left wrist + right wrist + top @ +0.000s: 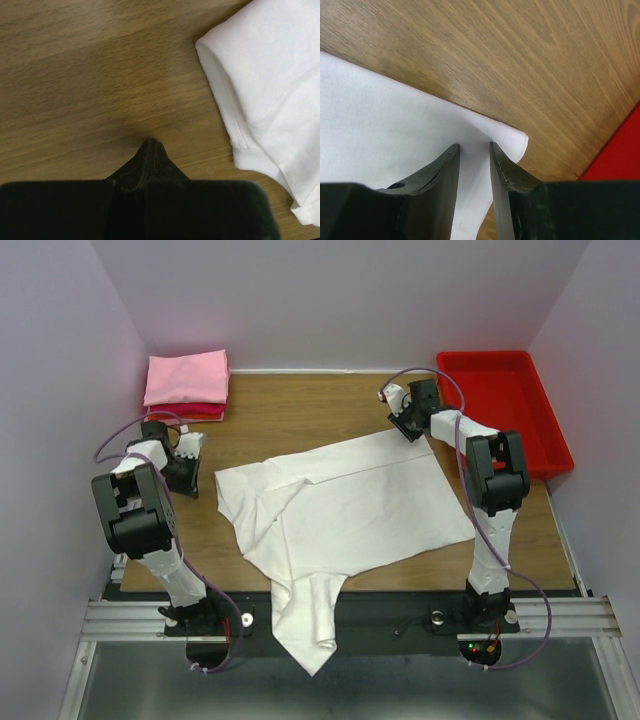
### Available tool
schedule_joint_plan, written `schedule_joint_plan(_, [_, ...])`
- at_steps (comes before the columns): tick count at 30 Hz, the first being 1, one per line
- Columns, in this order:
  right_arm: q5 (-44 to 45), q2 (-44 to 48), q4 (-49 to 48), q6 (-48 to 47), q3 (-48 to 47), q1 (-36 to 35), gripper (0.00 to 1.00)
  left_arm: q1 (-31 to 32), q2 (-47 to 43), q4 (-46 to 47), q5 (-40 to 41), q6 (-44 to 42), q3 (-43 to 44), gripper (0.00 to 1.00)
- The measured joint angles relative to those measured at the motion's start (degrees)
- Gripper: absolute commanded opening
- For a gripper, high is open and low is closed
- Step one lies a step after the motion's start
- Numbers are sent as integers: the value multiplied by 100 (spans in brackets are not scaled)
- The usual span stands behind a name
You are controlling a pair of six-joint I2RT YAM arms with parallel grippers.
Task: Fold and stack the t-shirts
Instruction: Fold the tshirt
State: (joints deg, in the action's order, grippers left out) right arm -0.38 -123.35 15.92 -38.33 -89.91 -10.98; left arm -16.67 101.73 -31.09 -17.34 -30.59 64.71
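Observation:
A large white t-shirt (350,505) lies spread across the middle of the table, with one end hanging over the near edge. No red print shows on it. A folded pink t-shirt (187,377) lies on a folded red one (190,411) at the back left. My left gripper (190,475) is shut and empty on bare wood (151,145), just left of the shirt's sleeve (270,90). My right gripper (400,420) is open at the shirt's far right corner. Its fingers (474,146) straddle the white hem corner (512,142).
A rigid red plastic tray (505,400) stands at the back right, and its edge shows in the right wrist view (620,150). Pale walls close the table on the left, back and right. Purple cables loop off both arms.

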Motion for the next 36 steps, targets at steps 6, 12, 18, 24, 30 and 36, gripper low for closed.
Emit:
schedule_joint_plan(6, [0, 0, -4, 0, 0, 0, 36, 85, 0, -273, -514, -205, 48, 35])
schedule_joint_plan(12, [0, 0, -2, 0, -4, -2, 36, 409, -66, -361, -796, -264, -142, 44])
schedule_joint_plan(18, [2, -2, -2, -2, -4, -2, 36, 516, -76, -345, -879, -254, -175, 45])
schedule_joint_plan(24, [4, -2, -2, -4, -4, -2, 36, 752, -166, -201, -503, -42, -262, 44])
schedule_joint_plan(30, [31, -7, -7, -4, -9, -2, 36, 1139, -369, 127, 87, 229, -516, 25])
schedule_joint_plan(36, [118, -66, -13, -46, -81, -4, 36, 1281, -455, 236, 295, 417, -619, 0])
